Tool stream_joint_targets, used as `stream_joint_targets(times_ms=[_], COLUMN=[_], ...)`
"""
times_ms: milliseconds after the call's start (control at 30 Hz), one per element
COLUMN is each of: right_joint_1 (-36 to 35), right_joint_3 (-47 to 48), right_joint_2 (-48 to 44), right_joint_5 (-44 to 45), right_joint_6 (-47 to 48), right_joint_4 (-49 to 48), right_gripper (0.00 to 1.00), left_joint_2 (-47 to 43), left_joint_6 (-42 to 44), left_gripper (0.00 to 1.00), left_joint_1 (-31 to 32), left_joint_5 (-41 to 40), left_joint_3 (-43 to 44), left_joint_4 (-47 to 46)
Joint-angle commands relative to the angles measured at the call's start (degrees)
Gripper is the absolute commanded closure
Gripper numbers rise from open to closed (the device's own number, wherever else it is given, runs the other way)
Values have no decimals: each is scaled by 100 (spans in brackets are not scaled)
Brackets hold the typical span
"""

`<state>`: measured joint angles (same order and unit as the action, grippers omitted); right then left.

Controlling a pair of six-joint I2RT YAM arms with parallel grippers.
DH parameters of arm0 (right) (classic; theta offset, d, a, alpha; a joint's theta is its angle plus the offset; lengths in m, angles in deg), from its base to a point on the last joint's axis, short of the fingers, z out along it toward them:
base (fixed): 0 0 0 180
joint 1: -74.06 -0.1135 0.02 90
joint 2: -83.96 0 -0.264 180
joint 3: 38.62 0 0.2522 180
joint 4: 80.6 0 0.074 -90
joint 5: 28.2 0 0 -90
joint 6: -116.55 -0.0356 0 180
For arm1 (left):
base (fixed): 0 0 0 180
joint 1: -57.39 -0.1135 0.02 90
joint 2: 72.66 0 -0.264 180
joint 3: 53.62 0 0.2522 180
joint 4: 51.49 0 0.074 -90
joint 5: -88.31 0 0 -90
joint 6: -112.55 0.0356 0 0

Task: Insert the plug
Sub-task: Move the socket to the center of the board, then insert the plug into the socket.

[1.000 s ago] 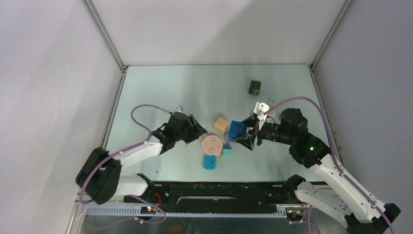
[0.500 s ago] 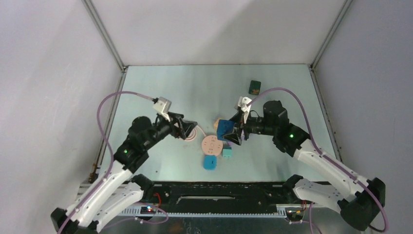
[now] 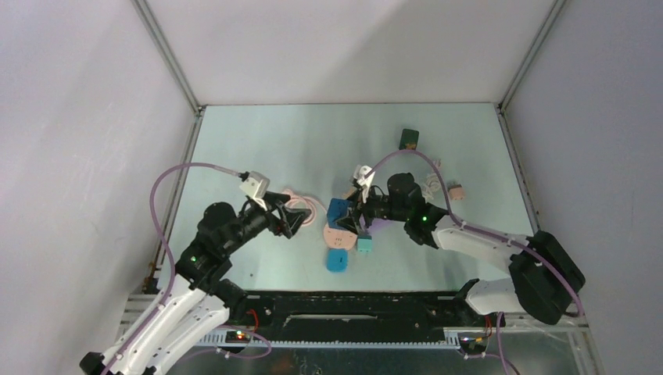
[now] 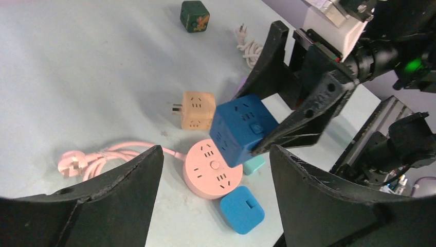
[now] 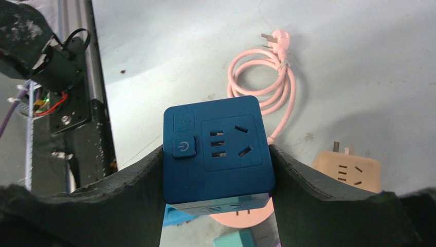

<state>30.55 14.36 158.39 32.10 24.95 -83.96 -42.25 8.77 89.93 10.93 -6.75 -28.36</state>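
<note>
R end effector (image 3: 352,216) now sits further left than before, pinching blue cube plug (image 3: 338,212) just over pink round socket (image 3: 338,235) toward surface's near edge, prob. lining up prongs for insertion; L end effector (image 3: 293,219) spread, empty.

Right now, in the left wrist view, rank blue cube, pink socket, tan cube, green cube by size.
blue cube, held nearer the camera, so its lead is unsure
pink socket
tan cube
green cube
</note>
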Motion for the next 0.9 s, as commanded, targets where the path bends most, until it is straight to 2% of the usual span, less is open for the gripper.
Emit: stream_joint_targets(times_ms=[0, 233, 467, 600, 867], right_joint_1=[-158, -274, -284, -319, -366], right_joint_3=[33, 33, 28, -153, -241], right_joint_2=[267, 439, 477, 633, 1074], right_joint_5=[392, 552, 601, 651, 1173], right_joint_6=[-143, -17, -300, -430, -272], right_joint_4=[-1466, -1665, -1708, -2126, -2176], right_gripper=[100, 100, 100, 100, 100], left_joint_2=[-202, -185, -123, -211, -386], left_joint_6=[-579, -769, -1109, -1203, -1129], left_gripper=[20, 19, 19, 19, 19], left_joint_1=[-29, -28, -29, -31, -28], left_joint_5=[-209, -451, -472, -511, -781], left_joint_3=[-147, -15, 137, 298, 320], left_joint_4=[-90, 185, 636, 873, 1262])
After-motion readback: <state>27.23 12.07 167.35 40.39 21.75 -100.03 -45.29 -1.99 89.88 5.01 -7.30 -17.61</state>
